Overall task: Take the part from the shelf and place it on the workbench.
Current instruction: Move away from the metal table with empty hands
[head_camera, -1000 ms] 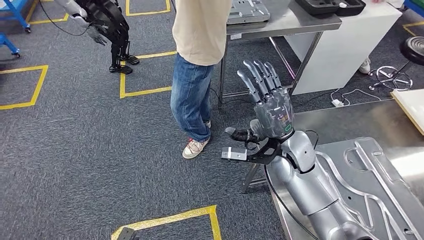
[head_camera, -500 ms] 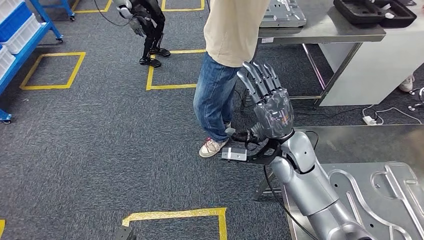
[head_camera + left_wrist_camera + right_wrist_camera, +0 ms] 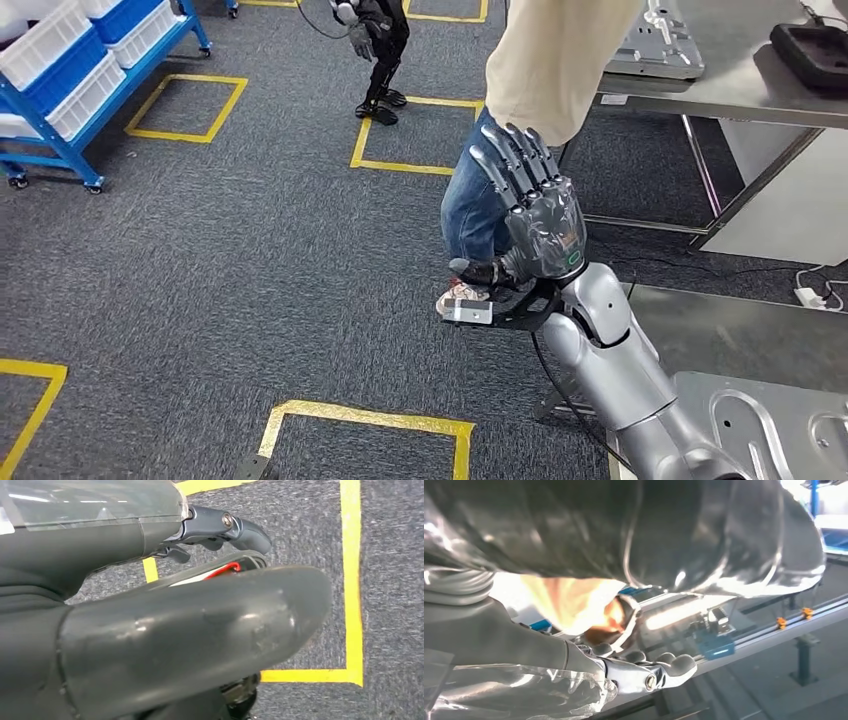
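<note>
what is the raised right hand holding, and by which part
Nothing. In the head view the right hand is raised with its fingers straight and nothing between them.

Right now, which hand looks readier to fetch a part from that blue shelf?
Right, probably. The right hand is raised, fingers apart, empty. The left hand seems to hang over carpet. The blue shelf is far from both.

A person (image 3: 540, 110) stands right beyond my raised right robot hand (image 3: 535, 215), blocking the way ahead. Open carpet (image 3: 250, 270) lies to my left as far as the blue shelf (image 3: 75, 90). The metal surface (image 3: 720, 345) crowds my right side, and another robot (image 3: 378, 45) stands far off.
</note>
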`<state>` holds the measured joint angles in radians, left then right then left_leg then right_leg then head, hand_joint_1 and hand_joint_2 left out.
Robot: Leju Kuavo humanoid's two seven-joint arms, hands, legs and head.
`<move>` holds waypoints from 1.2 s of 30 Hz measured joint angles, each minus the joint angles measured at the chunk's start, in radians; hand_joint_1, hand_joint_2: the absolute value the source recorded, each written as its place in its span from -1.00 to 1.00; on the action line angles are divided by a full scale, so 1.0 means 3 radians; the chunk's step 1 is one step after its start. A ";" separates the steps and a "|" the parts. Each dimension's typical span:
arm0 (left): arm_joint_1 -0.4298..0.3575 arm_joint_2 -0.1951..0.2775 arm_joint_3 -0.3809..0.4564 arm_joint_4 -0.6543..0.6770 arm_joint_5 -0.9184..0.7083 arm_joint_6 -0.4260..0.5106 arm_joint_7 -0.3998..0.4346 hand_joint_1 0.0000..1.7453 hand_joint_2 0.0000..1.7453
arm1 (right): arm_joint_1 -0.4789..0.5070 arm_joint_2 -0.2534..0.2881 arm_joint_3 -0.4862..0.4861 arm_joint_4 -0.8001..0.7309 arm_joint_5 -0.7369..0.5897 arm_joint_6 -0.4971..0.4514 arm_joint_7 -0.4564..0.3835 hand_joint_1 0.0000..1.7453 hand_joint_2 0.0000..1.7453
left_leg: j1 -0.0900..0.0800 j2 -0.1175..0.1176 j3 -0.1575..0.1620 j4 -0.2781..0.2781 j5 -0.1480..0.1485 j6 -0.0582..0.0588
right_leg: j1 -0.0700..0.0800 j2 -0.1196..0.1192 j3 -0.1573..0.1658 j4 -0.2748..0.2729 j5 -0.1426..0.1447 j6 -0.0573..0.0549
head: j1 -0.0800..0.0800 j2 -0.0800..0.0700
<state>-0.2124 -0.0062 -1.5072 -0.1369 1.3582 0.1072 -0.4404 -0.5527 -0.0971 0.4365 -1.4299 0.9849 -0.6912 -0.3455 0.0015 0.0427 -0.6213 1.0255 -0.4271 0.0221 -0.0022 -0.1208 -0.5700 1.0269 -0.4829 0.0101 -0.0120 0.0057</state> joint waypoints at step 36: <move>0.0015 0.0137 -0.0001 0.0003 -0.0093 0.0000 -0.0047 -1.00 -1.00 | 0.0154 0.0086 -0.0077 -0.0021 -0.0097 -0.0028 -0.0203 -1.00 -1.00 | 0.0029 -0.0205 0.0003 -0.0032 0.0030 0.0068 | -0.0036 0.0378 -0.0307 0.0734 -0.0425 0.0052 | -0.0004 0.0000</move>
<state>-0.2080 0.0349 -1.5075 -0.1362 1.3302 0.1073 -0.4546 -0.5066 -0.0714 0.4133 -1.4362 0.9558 -0.6996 -0.4064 0.0102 -0.0188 -0.6203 1.0158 -0.4182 0.0424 -0.0131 -0.0073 -0.6621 1.2471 -0.6103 0.0256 -0.0134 0.0057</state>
